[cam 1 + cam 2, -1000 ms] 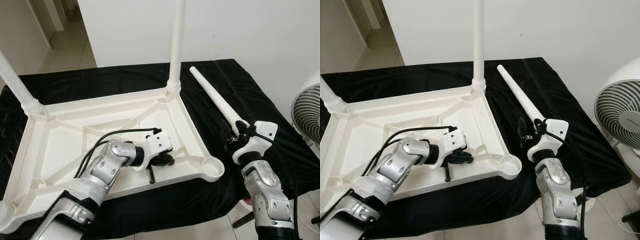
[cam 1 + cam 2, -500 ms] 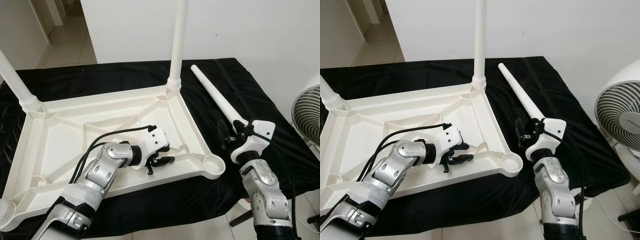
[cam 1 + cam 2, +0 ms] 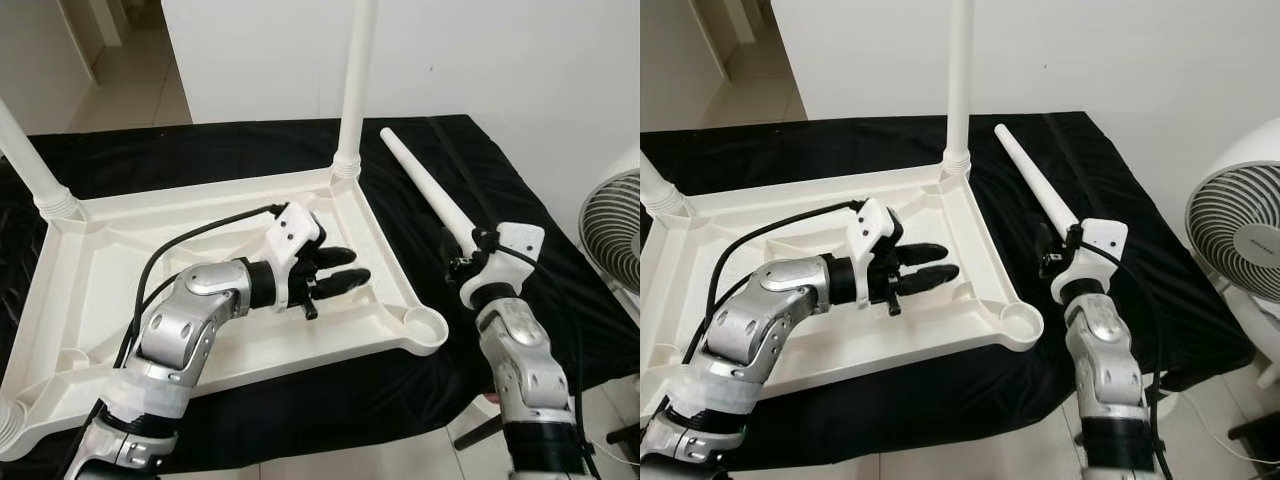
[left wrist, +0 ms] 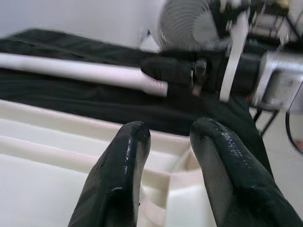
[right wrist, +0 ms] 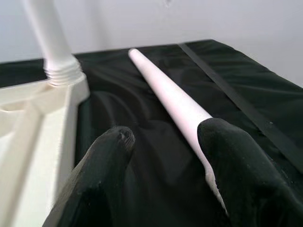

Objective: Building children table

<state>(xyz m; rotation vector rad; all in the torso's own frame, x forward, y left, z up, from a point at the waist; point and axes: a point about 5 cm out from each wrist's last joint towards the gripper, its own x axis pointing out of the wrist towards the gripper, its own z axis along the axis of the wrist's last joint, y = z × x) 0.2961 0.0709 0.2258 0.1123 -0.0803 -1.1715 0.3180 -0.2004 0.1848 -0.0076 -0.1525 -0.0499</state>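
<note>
Loose leg (image 3: 430, 195) lies on black surface (image 3: 200, 150) just beside upturned tabletop (image 3: 120, 290), long axis running away from robot. Right claw (image 3: 462, 262), fingers parted, straddles its near end. Left claw (image 3: 335, 278), narrowly parted, empty, hovers over tabletop.

The two upright legs (image 3: 357, 80) and the fan (image 3: 1238, 235) at right run past the picture edges, while the right pincer (image 3: 462, 262) hides the loose leg's (image 3: 425, 195) thick end.
</note>
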